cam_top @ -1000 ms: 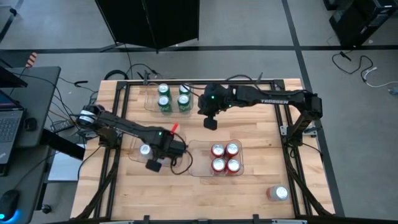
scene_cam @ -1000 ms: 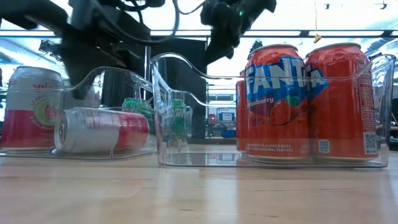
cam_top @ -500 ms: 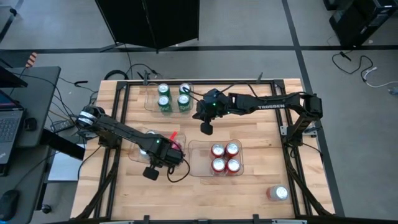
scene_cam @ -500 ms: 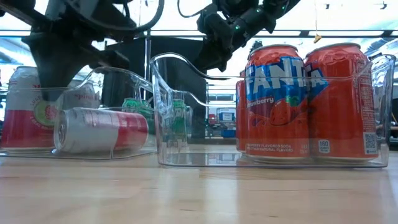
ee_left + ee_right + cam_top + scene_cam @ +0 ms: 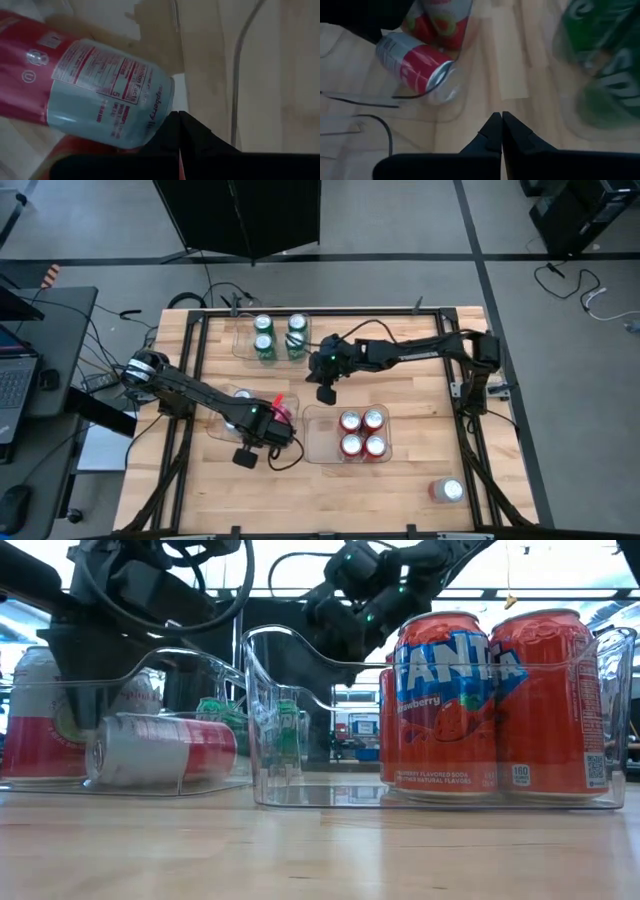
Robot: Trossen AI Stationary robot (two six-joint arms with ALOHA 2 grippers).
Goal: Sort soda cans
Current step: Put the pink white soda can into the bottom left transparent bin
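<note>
A silver-white and red can [image 5: 100,85] lies on its side in the left clear tray [image 5: 215,665]; it also shows in the low view [image 5: 160,748]. A second silver-white can [image 5: 40,715] stands upright beside it. My left gripper [image 5: 178,114] is shut, fingertips down inside this tray next to the lying can's end. Several red cans [image 5: 362,433] stand in the middle tray and several green ones [image 5: 280,338] in the far tray. My right gripper [image 5: 499,116] is shut and hangs above bare table [image 5: 325,385] between those trays. One more can [image 5: 447,491] stands near the table's right near corner. My left gripper has its shut fingertips [image 5: 172,120] right beside the rim of the lying can's end [image 5: 162,107], coming from above. Whether they touch the can, I cannot tell.
The three clear trays stand close together, with narrow strips of wood between them. A black cable [image 5: 375,120] hangs in a loop from my left arm by the left tray. Open wood runs along the near edge [image 5: 330,500]. Black frame rails border the table.
My right gripper has moved toward the table's left and near edges, away from the green cans, its arm stretching out. My left gripper has shifted a little toward the near edge over the left tray. The lying can has stayed in its tray.
</note>
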